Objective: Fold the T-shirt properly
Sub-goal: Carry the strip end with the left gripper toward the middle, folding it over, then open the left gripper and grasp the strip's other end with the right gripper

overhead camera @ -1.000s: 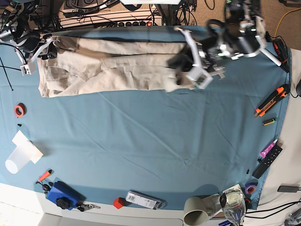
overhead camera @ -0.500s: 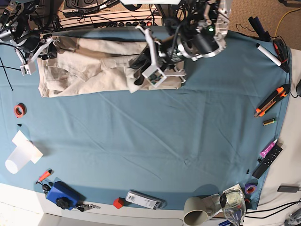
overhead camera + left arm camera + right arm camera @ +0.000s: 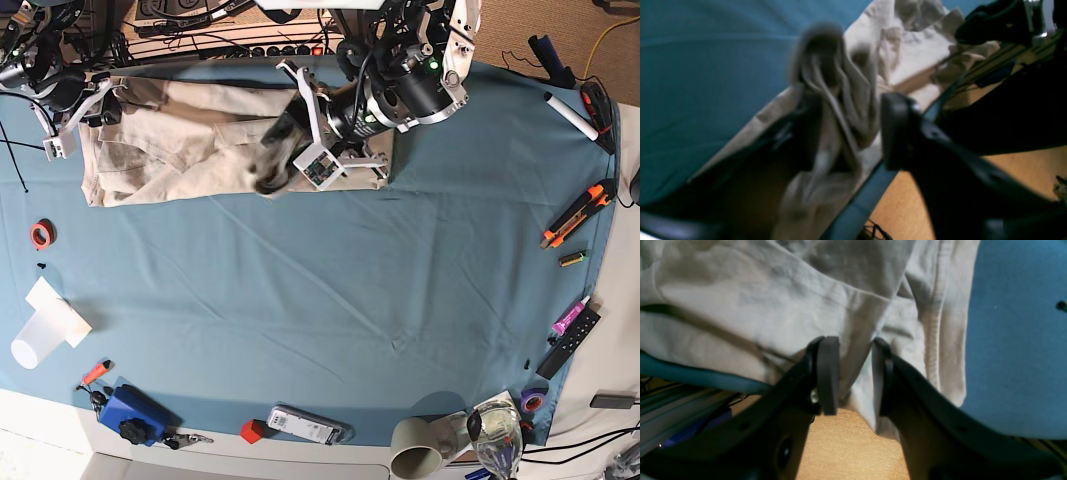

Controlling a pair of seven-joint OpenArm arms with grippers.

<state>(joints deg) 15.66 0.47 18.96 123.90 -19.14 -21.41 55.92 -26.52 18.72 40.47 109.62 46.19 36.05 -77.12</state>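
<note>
The beige T-shirt (image 3: pixel 170 150) lies as a long folded band along the far edge of the table. Its right end is doubled back over its middle. My left gripper (image 3: pixel 295 150) hovers over that doubled part. In the left wrist view the left gripper (image 3: pixel 843 130) is open, and a blurred bunch of T-shirt (image 3: pixel 833 96) hangs loose between its spread fingers. My right gripper (image 3: pixel 75 125) is at the shirt's left end. In the right wrist view the right gripper (image 3: pixel 855 373) is part open over the T-shirt (image 3: pixel 773 306) at the table's edge.
The teal cloth (image 3: pixel 330 300) covers the table. An orange tape roll (image 3: pixel 41 234), a white cup (image 3: pixel 40 338) and a blue box (image 3: pixel 130 412) sit at the left. An orange cutter (image 3: pixel 578 215), a remote (image 3: pixel 570 342) and a white marker (image 3: pixel 570 115) lie at the right, a grey cup (image 3: pixel 415 447) in front.
My left arm swept left from the table's right side, carrying the shirt's right end over its middle. Its jaws have now opened and the cloth is dropping. The right gripper has not moved.
</note>
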